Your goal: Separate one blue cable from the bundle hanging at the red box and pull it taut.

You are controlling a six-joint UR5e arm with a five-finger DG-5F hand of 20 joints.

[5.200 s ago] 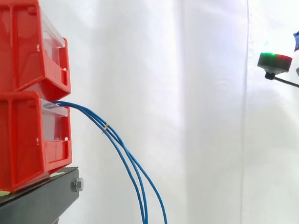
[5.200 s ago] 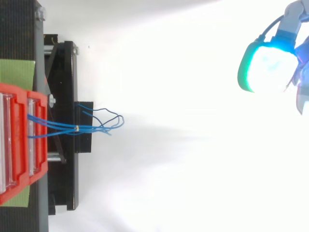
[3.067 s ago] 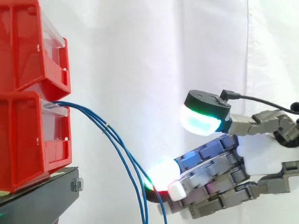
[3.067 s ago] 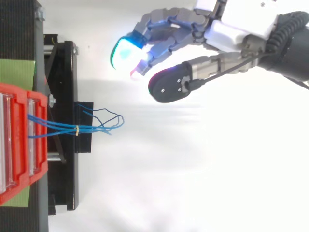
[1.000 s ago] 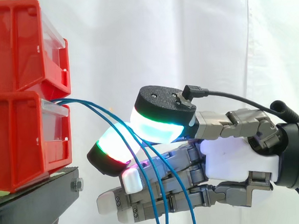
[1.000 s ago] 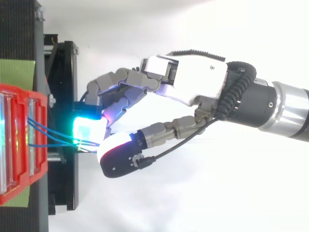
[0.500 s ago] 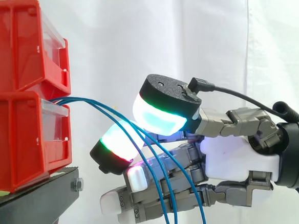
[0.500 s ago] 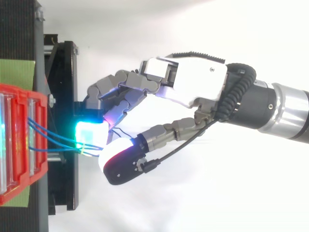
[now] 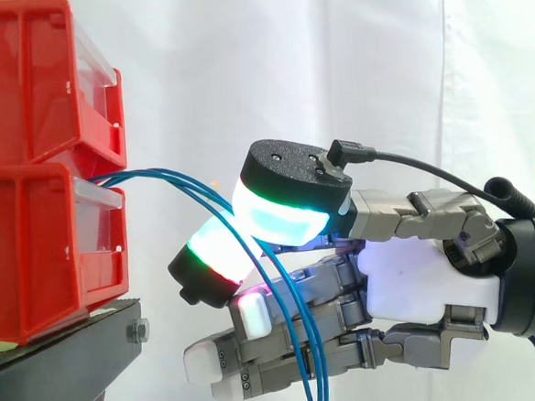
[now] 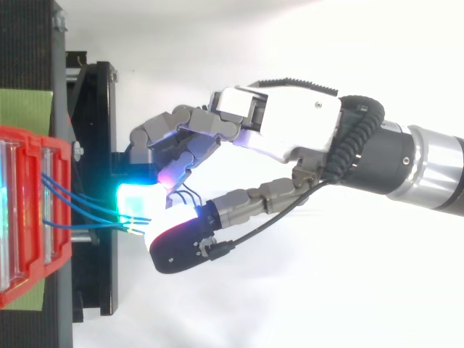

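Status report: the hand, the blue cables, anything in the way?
Hand pinches blue cables between thumb and finger. Cables slack, curving down from lower red box. Black stand below, apart from hand.

Two red bins [image 9: 30, 89] are stacked on one black stand [image 9: 60, 380]. Three blue cables [image 9: 193, 191] come out of the lower bin, as far as the strands can be told apart. One hand [image 9: 411, 282] is at the cables.

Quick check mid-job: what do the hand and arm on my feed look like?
The hand has a white palm shell and grey segmented fingers. Its thick pads have black backs and glow cyan, green, red and white. Behind it sits a black wrist, then a silver arm section.
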